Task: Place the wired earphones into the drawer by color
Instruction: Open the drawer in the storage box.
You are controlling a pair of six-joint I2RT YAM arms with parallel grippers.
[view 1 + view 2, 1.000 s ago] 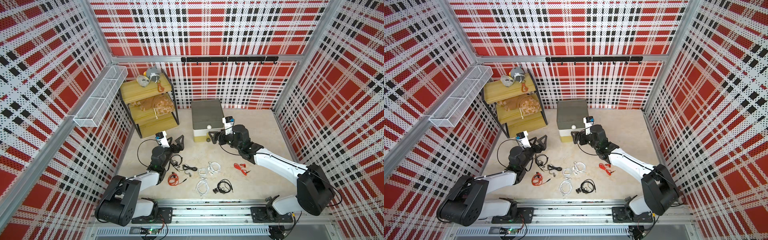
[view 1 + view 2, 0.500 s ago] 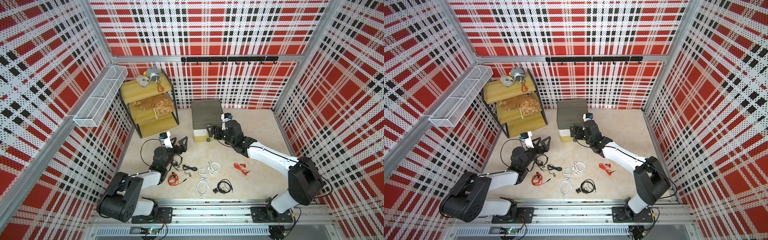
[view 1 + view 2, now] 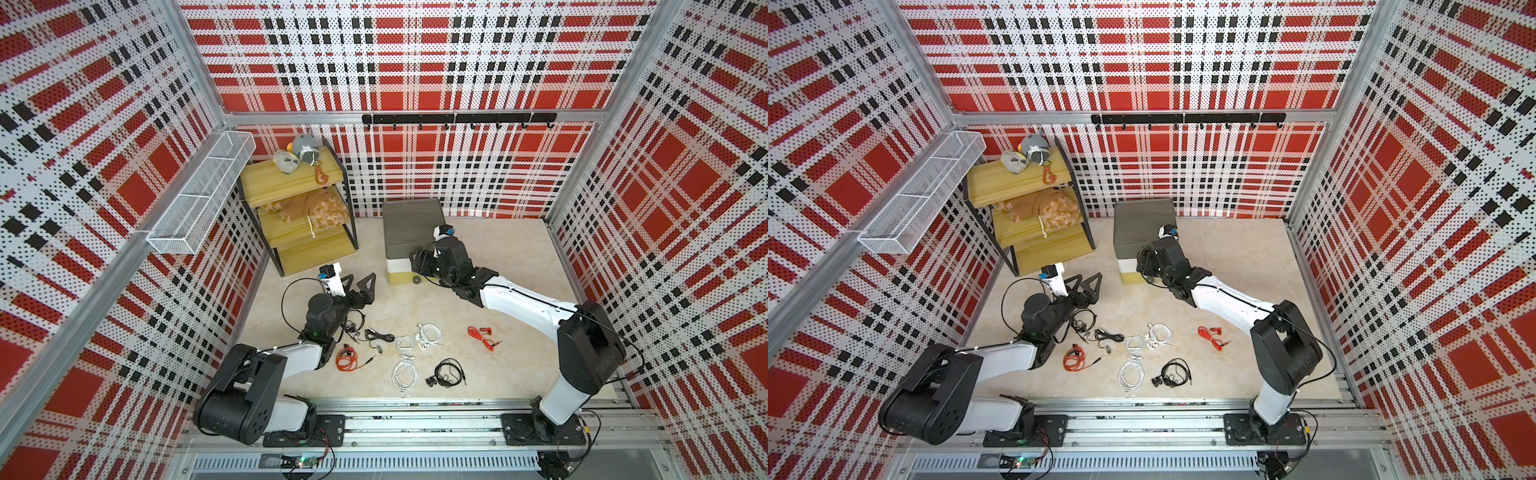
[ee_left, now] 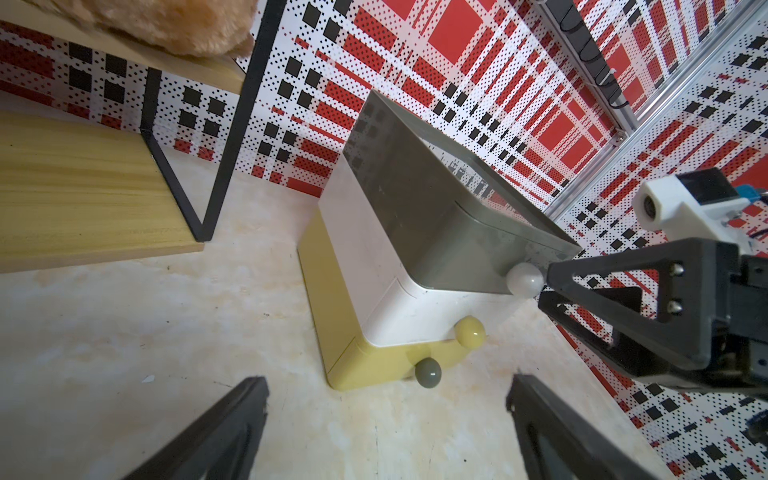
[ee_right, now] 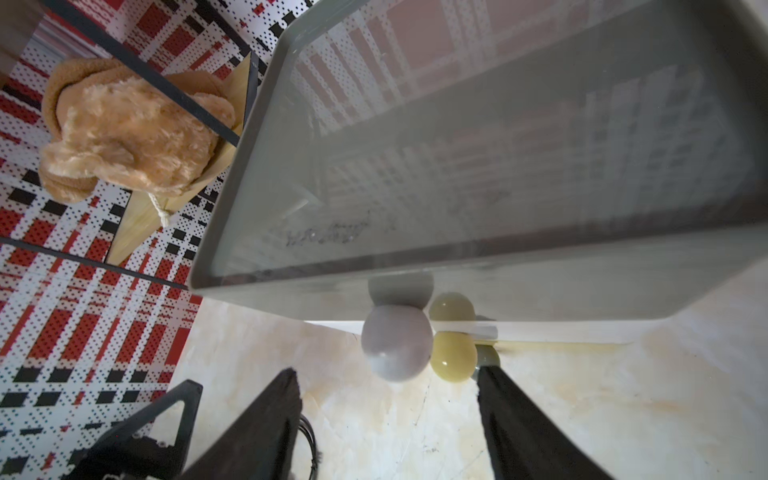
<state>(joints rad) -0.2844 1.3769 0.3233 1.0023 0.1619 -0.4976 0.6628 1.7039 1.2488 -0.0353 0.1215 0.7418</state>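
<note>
The right gripper has reached the drawer, white knob just ahead between its fingertips, jaws narrower. The left gripper has edged forward.

Bright even overhead light, soft shadows on the floor, walls bowed at top-view edges, plaid reflections on the drawer, close foreground blurred in wrist views.

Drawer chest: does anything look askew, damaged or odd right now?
Nothing stands out. The drawer stands upright, its three tiers look shut and flush, every knob in place. The right gripper has its jaws either side of the white knob, not closed on it.
</note>
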